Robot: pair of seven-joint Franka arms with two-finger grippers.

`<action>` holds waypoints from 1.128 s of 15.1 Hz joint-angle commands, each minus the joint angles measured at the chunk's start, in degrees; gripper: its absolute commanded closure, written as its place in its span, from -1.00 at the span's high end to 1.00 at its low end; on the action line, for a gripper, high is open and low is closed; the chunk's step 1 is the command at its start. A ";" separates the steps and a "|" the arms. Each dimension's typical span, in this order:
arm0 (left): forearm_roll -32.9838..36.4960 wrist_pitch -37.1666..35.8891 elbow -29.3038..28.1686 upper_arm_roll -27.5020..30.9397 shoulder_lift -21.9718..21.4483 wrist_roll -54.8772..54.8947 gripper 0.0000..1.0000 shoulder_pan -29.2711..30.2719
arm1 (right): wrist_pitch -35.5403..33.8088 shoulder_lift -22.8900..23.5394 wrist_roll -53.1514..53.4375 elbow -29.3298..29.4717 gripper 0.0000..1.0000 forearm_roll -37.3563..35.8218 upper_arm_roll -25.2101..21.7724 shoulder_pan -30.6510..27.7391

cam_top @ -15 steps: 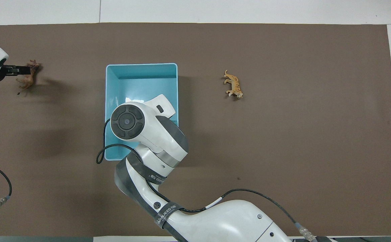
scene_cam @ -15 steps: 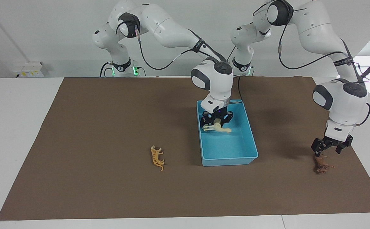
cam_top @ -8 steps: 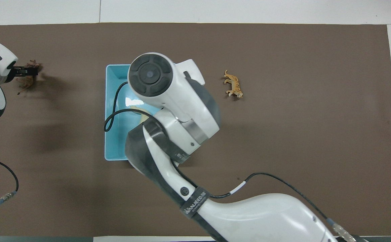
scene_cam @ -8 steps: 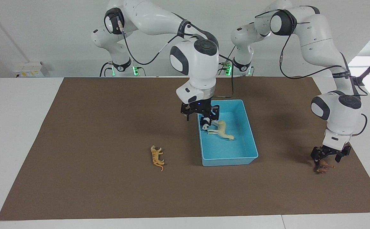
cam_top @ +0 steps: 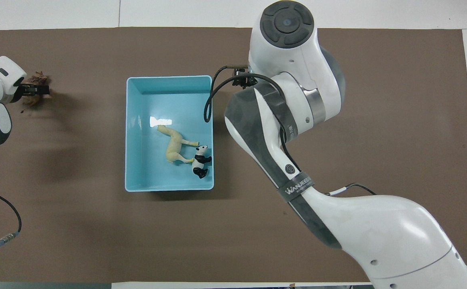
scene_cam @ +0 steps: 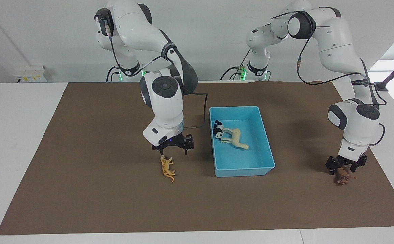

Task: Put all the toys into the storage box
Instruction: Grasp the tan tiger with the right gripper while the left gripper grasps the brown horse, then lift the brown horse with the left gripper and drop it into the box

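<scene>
We see two white Franka arms over a brown mat on a white counter (scene_cam: 20,135). The light-blue storage box (scene_cam: 266,140) sits mid-mat, and inside it the cream horse (scene_cam: 234,138) lies on its side with the panda (scene_cam: 218,129) touching its legs, against the wall toward the right arm's end.

Two toys remain outside. The orange tiger (scene_cam: 167,168) lies on the mat toward the right arm's end, its long axis running toward and away from the robots. Our right gripper (scene_cam: 172,151) is still high above the mat near the tiger, jaws spread and empty, so we judge the next move to be a drop onto it, perhaps with a small shift along its length.

The dark brown lion (scene_cam: 344,177) lies near the mat's edge at the left arm's end. Our left gripper (scene_cam: 345,167) sits right over it, low and close; its jaws are spread, not pinching the lion.

A band on the right arm's cable reads roughly "WANJEED" in the overhead view.
</scene>
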 commanded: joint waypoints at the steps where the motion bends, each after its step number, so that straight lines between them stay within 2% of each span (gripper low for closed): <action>1: 0.92 0.53 -1.80 0.49 -0.64 -0.09 0.17 -0.74 | 8.99 -4.63 -6.17 -12.88 1.00 0.60 0.77 -1.52; 2: 0.74 -0.08 -1.54 0.49 -0.64 -0.18 -0.19 -0.83 | 11.71 -4.02 -6.88 -14.29 1.00 0.51 0.77 -1.87; 3: 0.65 -0.61 -1.36 0.49 -0.64 -0.18 -0.44 -0.83 | 14.00 -3.58 -7.76 -15.79 1.00 0.51 0.77 -1.78; 4: 0.39 -1.22 -1.01 0.41 -0.64 -0.18 -0.61 -0.74 | 16.54 -3.23 -9.51 -17.45 1.00 0.51 0.68 -1.78; 7: -0.66 -5.78 2.49 0.32 -0.38 -1.49 -0.63 -1.18 | 18.68 -2.96 -10.93 -19.49 1.00 0.51 0.77 -1.78; 11: -0.93 -18.51 9.35 0.32 -0.99 -6.75 -0.63 -4.52 | 20.79 -0.94 -10.67 -19.58 1.00 0.60 0.77 -1.35; 12: -0.93 -21.15 10.41 0.32 -1.87 -8.51 -0.63 -5.57 | 20.70 -0.85 -10.32 -19.58 0.54 0.60 0.77 -1.43; 13: -0.93 -23.36 10.50 0.32 -3.01 -10.27 -0.63 -6.62 | 20.44 -0.94 -10.23 -19.58 -0.34 0.68 0.77 -1.52; 14: -1.10 -25.81 10.42 0.23 -4.50 -12.20 -0.63 -7.41 | 20.44 -0.94 -9.36 -19.58 -0.99 0.77 0.77 -1.43; 17: -4.52 -37.93 9.80 0.05 -12.13 -19.48 -0.63 -11.88 | 19.74 -1.03 -7.06 -19.23 -1.00 0.77 0.77 -1.08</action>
